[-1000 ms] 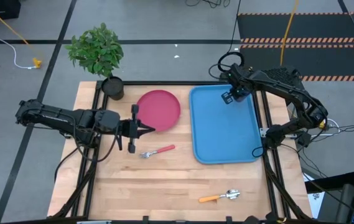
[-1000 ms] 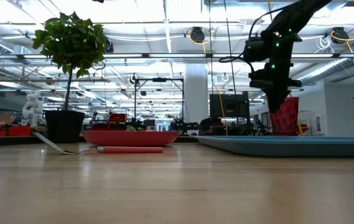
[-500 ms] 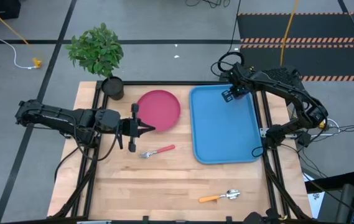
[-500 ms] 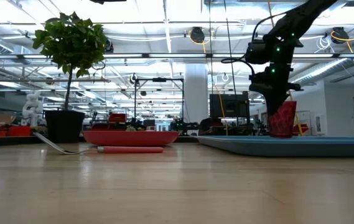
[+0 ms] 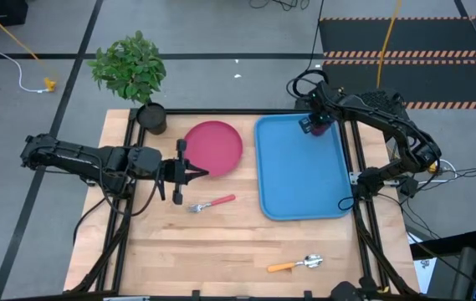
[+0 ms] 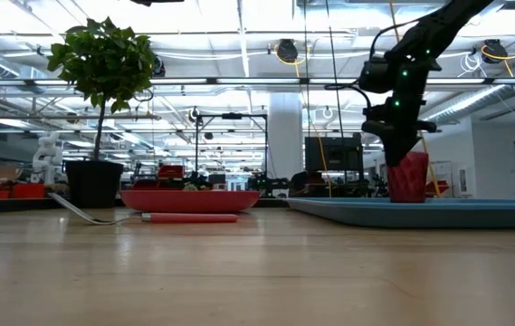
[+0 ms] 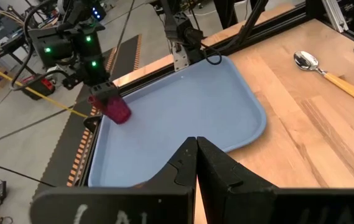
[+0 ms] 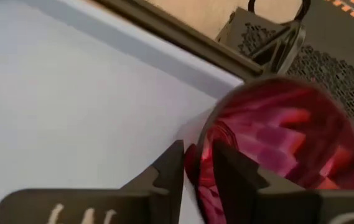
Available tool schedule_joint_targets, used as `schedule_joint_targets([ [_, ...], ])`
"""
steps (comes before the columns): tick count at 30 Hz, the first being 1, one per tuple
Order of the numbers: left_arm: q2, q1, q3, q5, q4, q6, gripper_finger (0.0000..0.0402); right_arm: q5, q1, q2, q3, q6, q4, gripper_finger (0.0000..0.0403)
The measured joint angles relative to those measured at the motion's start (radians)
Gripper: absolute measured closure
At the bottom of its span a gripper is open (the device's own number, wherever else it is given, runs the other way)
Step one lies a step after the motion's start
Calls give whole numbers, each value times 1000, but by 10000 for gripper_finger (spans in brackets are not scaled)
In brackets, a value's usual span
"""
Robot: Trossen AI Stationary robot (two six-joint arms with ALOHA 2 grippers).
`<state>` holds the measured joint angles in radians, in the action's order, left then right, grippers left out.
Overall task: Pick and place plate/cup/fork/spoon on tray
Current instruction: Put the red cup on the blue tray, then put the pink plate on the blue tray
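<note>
I have the right gripper (image 5: 316, 125) over the far corner of the blue tray (image 5: 300, 180), fingers parting at the rim of the dark red cup (image 6: 408, 177), one finger inside the wall and one outside. From table level the cup's base looks down on the tray or a hair above it (I can't tell which), so I judge the release is already under way.

The pink plate (image 5: 213, 148) lies on the wood just beside the tray's left edge. My left gripper (image 5: 196, 174), fingers pressed together, hovers at the plate's near rim, so that arm is far nearer to it. The red-handled fork (image 5: 211, 203) lies close by.
</note>
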<state>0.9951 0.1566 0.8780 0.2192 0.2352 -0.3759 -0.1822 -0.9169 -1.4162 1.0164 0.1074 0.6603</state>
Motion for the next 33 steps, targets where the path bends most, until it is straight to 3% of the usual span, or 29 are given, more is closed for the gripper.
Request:
schedule_joint_targets([
  [7,0,0,0,0,0,0,392,0,0,0,0,3,-40,305],
  [23,0,0,0,0,0,-12,392,0,1,11,0,21,-53,213],
  [33,0,0,0,0,0,-14,392,-4,55,184,1,38,-85,208],
])
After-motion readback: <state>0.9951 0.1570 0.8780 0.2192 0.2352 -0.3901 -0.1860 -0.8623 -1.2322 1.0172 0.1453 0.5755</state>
